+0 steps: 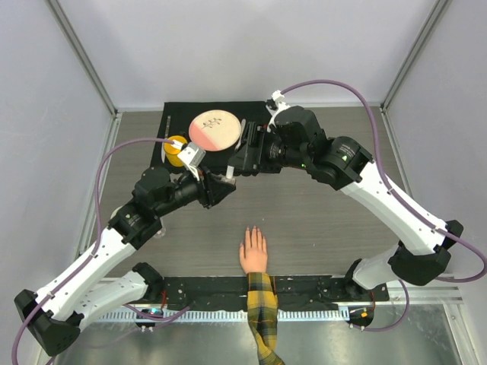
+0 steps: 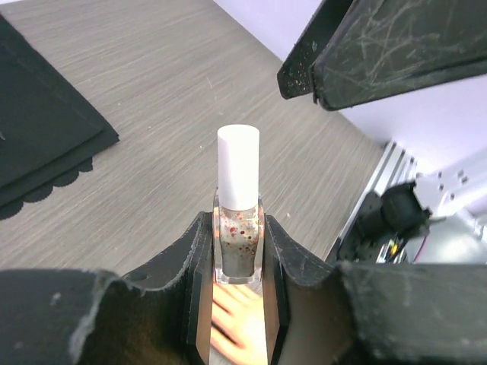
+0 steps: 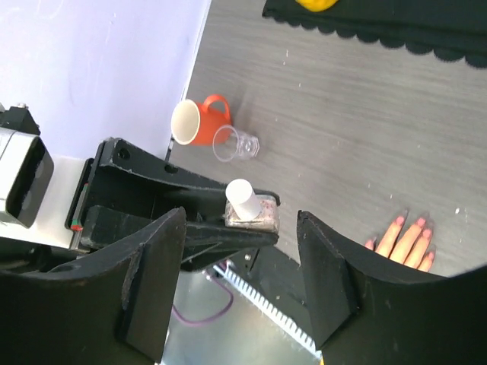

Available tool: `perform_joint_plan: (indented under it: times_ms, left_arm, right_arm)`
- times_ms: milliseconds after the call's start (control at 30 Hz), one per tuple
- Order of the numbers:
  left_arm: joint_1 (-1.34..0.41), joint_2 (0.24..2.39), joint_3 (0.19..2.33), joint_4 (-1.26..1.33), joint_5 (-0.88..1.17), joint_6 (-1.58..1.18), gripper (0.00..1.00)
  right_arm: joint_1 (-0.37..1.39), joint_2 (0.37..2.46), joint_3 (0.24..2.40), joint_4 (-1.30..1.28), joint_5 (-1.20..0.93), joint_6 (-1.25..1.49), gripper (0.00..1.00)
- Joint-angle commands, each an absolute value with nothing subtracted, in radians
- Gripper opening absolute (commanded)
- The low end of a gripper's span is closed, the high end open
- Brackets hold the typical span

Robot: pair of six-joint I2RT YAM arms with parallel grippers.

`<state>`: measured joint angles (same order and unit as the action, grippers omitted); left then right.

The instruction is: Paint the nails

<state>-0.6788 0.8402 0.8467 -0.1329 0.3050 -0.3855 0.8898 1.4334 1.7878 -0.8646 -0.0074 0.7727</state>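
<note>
At the middle of the bench's near edge lies the hand point(image 1: 253, 251), plaid sleeve point(image 1: 262, 304) trailing off that edge, its pink nails point(image 3: 400, 221) pointing toward the far edge. Farther in, above the bench's middle, the left arm's jaws are clamped on a small clear bottle point(image 2: 238, 228) with a white cap point(image 2: 238, 167) — the right arm's jaws stand wide apart just beyond it, gripping nothing. A black mat point(image 1: 173, 122) at the far edge bears a round pink-and-cream disc point(image 1: 214, 129).

You're looking at tiny pink fingernails point(image 3: 421, 222) tipping a flesh-coloured hand point(image 1: 253, 255) in a yellow-and-black plaid sleeve point(image 1: 263, 312), lying back-up at 6 o'clock in the top view, fingers pointing toward 12 o'clock.
</note>
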Motion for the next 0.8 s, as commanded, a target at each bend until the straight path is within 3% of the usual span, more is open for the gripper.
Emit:
perform_joint_plan:
  times_ms: [0, 67, 500, 767]
  left_arm:
    - [-0.68, 0.822, 0.868, -0.051, 0.213, -0.508, 0.0]
    - [-0.68, 0.819, 0.883, -0.067, 0.181, -0.514, 0.0]
    - [-0.68, 0.838, 0.919, -0.112, 0.136, -0.514, 0.0]
    - [-0.68, 0.83, 0.923, -0.109, 0.144, -0.503, 0.0]
  right_arm:
    - [0.903, 1.445, 1.818, -0.77, 0.07, 0.733, 0.64]
    - [0.908, 1.442, 1.822, -0.766, 0.09, 0.706, 0.6]
    - [0.962, 1.522, 1.87, -0.723, 0.13, 0.647, 0.57]
    - [0.965, 1.585, 1.913, -0.727, 0.12, 0.624, 0.43]
